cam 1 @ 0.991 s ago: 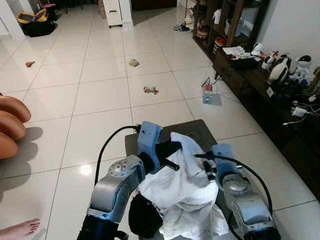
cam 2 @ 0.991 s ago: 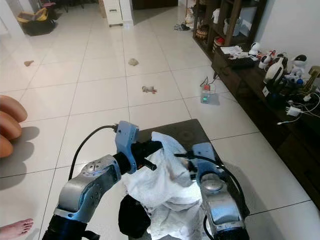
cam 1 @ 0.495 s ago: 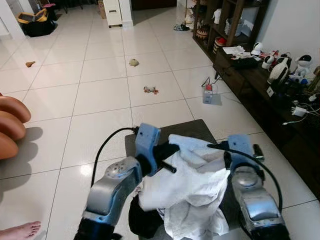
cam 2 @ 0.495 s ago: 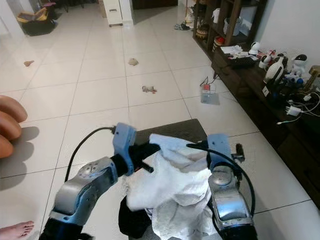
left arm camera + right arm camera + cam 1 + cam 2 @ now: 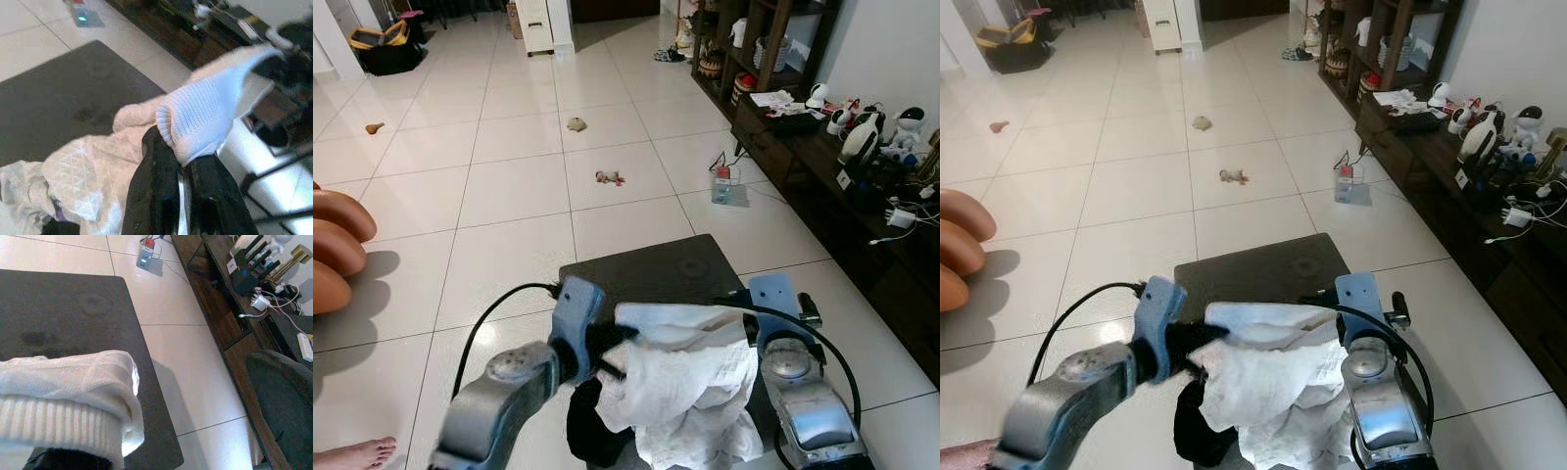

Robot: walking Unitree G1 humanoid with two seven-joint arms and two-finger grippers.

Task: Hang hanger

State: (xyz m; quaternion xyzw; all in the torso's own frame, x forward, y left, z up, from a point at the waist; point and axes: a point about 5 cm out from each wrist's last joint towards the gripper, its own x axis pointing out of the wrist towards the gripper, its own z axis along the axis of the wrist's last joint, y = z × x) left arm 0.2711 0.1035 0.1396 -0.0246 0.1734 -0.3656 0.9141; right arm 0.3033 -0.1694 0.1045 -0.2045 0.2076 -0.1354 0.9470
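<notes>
A white knitted garment [image 5: 677, 367] hangs stretched between my two grippers, low above a dark table [image 5: 646, 266] on the tiled floor. My left gripper [image 5: 182, 169] is shut on the garment's ribbed edge [image 5: 195, 115], at the cloth's left end [image 5: 607, 345]. The right gripper [image 5: 744, 328] is at the cloth's right end, its fingers buried under the ribbed hem [image 5: 63, 423], and the cloth pulls taut from it. Under the hanging cloth lies a black bundle [image 5: 592, 431].
A dark wooden cabinet [image 5: 847, 211] with toys, chargers and cables runs along the right. A small device with a cord [image 5: 725, 186] and scattered bits [image 5: 608, 177] lie on the tiles. A person's bare foot [image 5: 352, 453] is at lower left, and rounded tan shapes [image 5: 333, 245] are at the left edge.
My left arm has drawn back and down toward me, and the right gripper has moved outward. The garment, bunched a second ago, is now spread wide and lower between them.
</notes>
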